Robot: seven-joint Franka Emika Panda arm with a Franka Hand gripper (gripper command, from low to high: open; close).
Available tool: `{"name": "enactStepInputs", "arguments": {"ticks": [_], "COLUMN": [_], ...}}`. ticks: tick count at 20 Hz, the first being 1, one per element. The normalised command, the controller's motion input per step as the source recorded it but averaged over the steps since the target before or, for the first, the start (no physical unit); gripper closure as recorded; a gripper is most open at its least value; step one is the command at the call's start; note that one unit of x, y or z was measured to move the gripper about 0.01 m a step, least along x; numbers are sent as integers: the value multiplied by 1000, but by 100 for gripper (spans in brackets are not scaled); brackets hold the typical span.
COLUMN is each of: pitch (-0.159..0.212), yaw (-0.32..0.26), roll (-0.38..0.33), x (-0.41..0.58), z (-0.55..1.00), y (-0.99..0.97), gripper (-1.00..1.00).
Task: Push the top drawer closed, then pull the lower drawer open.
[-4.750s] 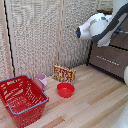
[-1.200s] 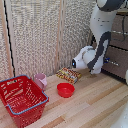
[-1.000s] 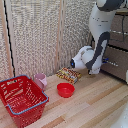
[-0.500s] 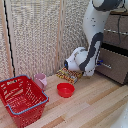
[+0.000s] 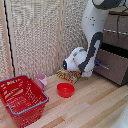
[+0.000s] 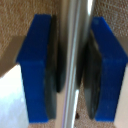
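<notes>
The dark brown cabinet stands at the exterior view's right. Its top drawer (image 5: 118,29) sits pushed in, with its thin silver bar across the front. Below it, the lower drawer (image 5: 113,67) sticks out of the cabinet toward the exterior view's left. My gripper (image 5: 99,64) is at that drawer's front, largely hidden behind the white arm. In the wrist view the silver bar handle (image 6: 75,50) runs between the blue fingers (image 6: 36,65), and the dark pads press against it on both sides. My gripper (image 6: 75,67) is shut on this handle.
A red plastic basket (image 5: 22,100) stands at the exterior view's near left. Beside it are a pink cup (image 5: 41,80), a red bowl (image 5: 65,90) and a patterned packet (image 5: 67,75) under my wrist. A woven screen (image 5: 40,35) forms the back wall.
My arm has come down from the top drawer to the lower one and moved toward the exterior view's left. The lower drawer has slid out with it.
</notes>
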Motion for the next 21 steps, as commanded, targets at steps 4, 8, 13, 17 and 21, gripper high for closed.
{"name": "enactStepInputs", "arguments": {"ticks": [4, 8, 13, 17, 21], "pitch": [-1, -4, 14, 1, 12], "yaw": [-42, -16, 0, -18, -34], "roll": [-15, 12, 10, -21, -11], "x": [244, 290, 224, 176, 188], "z": [274, 444, 226, 398, 578], "y": [121, 23, 4, 80, 179], "gripper": [-100, -100, -100, -100, -100]}}
